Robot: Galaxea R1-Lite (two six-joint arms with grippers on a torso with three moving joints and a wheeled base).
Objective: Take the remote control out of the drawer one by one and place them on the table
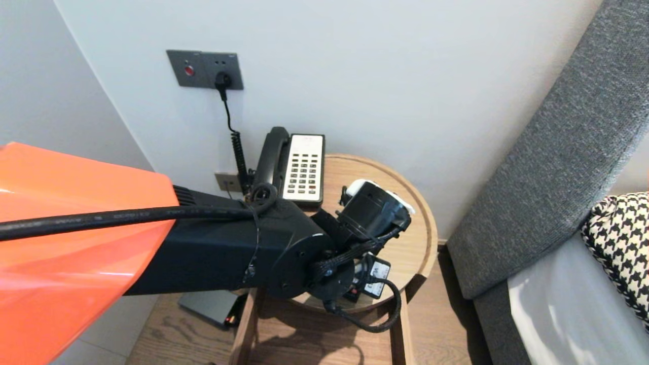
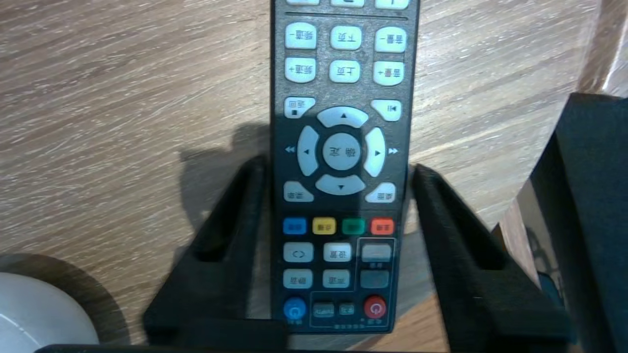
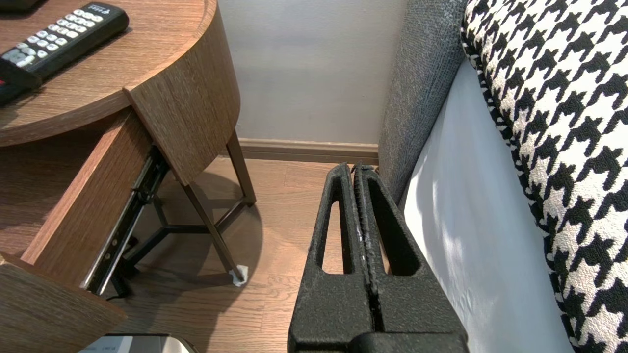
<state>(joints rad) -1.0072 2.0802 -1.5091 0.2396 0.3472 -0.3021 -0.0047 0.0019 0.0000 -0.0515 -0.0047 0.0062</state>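
A dark remote control (image 2: 343,73) with pale buttons lies flat on the round wooden bedside table (image 1: 416,243). My left gripper (image 2: 338,165) is low over the table and straddles the remote's end with the coloured buttons. Its fingers (image 2: 221,230) stand open, and a slit of table shows on each side of the remote. In the head view my left wrist (image 1: 372,210) hides the gripper and the remote. The remote (image 3: 59,37) also shows in the right wrist view. My right gripper (image 3: 353,169) hangs shut and empty well above the floor, beside the bed.
A black and white telephone (image 1: 303,165) stands at the table's back, its coiled cord running to a wall socket (image 1: 223,80). A white round object (image 2: 34,314) sits close to the left gripper. The table's drawer (image 3: 83,196) is pulled out. A grey headboard (image 1: 557,152) and houndstooth pillow (image 1: 618,238) lie to the right.
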